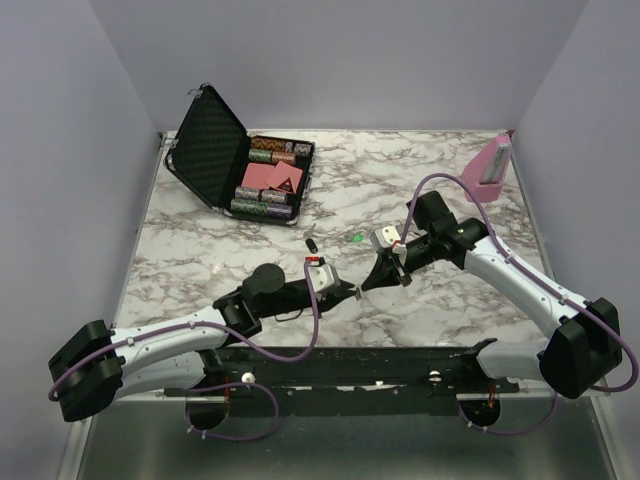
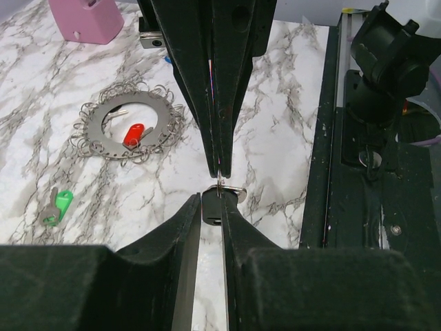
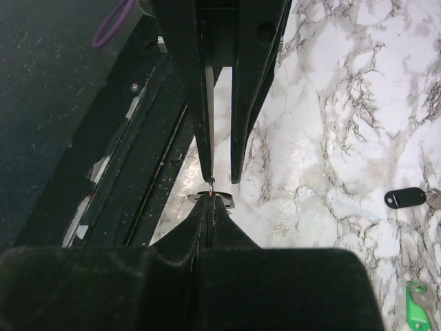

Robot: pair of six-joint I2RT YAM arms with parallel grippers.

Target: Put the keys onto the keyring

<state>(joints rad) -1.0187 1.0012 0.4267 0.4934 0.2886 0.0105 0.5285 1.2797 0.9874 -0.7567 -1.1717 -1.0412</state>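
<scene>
My left gripper point(image 1: 350, 291) and right gripper point(image 1: 366, 284) meet tip to tip above the table's near middle. In the left wrist view the left gripper point(image 2: 210, 201) is slightly open by a dark-headed key point(image 2: 209, 209). The right gripper point(image 2: 219, 169) is shut on a small metal ring point(image 2: 220, 183) at that key's top. The right wrist view shows the same pinch point(image 3: 210, 201). The keyring point(image 2: 103, 135), a lacy silvery circle with a red key point(image 2: 134, 133) inside it, lies flat on the table. A green key point(image 1: 356, 238) and a black key point(image 1: 311, 243) lie loose.
An open black case point(image 1: 240, 160) of chips stands at the back left. A pink stand point(image 1: 493, 165) is at the back right. The black base rail point(image 1: 350, 360) runs along the near edge. The keyring is hidden under the right arm in the top view.
</scene>
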